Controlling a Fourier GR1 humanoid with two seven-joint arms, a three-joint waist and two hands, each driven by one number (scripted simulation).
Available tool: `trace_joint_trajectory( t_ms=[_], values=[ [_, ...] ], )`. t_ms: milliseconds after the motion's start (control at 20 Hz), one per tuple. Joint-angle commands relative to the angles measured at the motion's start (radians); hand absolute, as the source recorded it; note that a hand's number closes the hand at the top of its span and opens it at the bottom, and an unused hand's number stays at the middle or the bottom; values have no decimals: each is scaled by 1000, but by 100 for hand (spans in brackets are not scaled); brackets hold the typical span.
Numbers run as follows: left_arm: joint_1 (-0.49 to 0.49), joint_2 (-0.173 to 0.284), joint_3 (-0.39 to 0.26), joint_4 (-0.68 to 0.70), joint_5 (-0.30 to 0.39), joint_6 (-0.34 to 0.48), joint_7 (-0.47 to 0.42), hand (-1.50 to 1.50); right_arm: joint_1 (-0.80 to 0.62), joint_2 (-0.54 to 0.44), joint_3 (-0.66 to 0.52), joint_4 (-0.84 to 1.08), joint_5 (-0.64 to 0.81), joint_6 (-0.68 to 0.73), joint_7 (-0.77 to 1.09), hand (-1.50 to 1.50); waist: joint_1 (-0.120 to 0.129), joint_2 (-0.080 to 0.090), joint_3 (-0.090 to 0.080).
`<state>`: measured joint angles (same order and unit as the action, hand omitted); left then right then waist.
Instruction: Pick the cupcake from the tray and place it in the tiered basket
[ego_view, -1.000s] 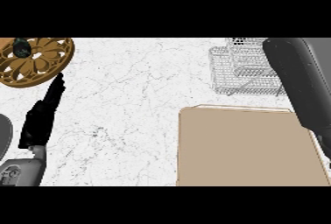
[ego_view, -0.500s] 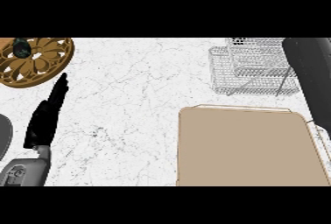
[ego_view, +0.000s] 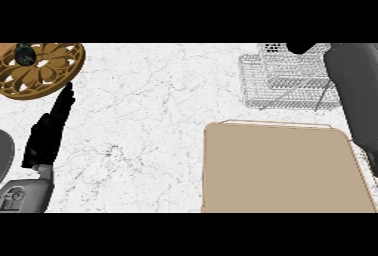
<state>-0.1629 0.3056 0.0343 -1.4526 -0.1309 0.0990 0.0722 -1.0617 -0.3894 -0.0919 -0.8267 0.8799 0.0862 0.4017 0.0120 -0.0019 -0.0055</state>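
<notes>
1. Across the whole head view spreads the white marble-veined desk (ego_view: 162, 125), carrying everything else.
2. At the lower right lies the flat tan rectangular tray (ego_view: 284, 170) with rounded corners and a thin raised rim; its visible surface is bare, and its lower edge runs out of view.
3. Along the right edge, the robot's grey right forearm (ego_view: 358, 95) reaches up from below, crossing the tray's right border and the right side of the basket.
4. At the upper right stands the silver wire-mesh tiered basket (ego_view: 284, 80), just beyond the tray's far edge and apart from it; its top is cut off by the view's upper edge.
5. At the upper left corner rests a round wooden brown trivet (ego_view: 40, 70) with a carved flower-like cutout pattern, a small dark thing sitting on its upper part.
6. Along the left side, the black left hand (ego_view: 52, 130) shows edge-on, fingers straight and together, pointing up toward the trivet, holding nothing; its tip lies near the trivet's lower rim.
7. Over the basket's top, at the view's upper edge, only a dark sliver of the right hand (ego_view: 301, 48) shows; whether its fingers are apart or closed cannot be told.
8. No cupcake can be made out; where it is cannot be told.
</notes>
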Motion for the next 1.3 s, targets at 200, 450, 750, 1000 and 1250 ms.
trace_joint_trajectory(
  t_ms=[200,450,750,1000,1250],
  values=[
    [19,-53,-30,-16,-49,43,0,0,27,14,-109,30,-88,-98,-58,-150,-2,5,6],
    [-6,-6,17,-20,-2,-23,13,0,34,-20,-168,-46,-138,-159,-94,-150,-7,3,6],
    [48,-44,-1,-3,-35,3,-33,0,44,-90,-208,-183,-171,-120,8,-150,-15,-2,5],
    [40,-40,10,-35,-33,4,20,0,126,-144,-299,-311,-283,11,141,-150,-28,-8,6],
    [50,-21,49,-50,-4,-15,7,0,309,-257,-440,-436,-448,169,102,-150,-41,-10,6]
  ],
)
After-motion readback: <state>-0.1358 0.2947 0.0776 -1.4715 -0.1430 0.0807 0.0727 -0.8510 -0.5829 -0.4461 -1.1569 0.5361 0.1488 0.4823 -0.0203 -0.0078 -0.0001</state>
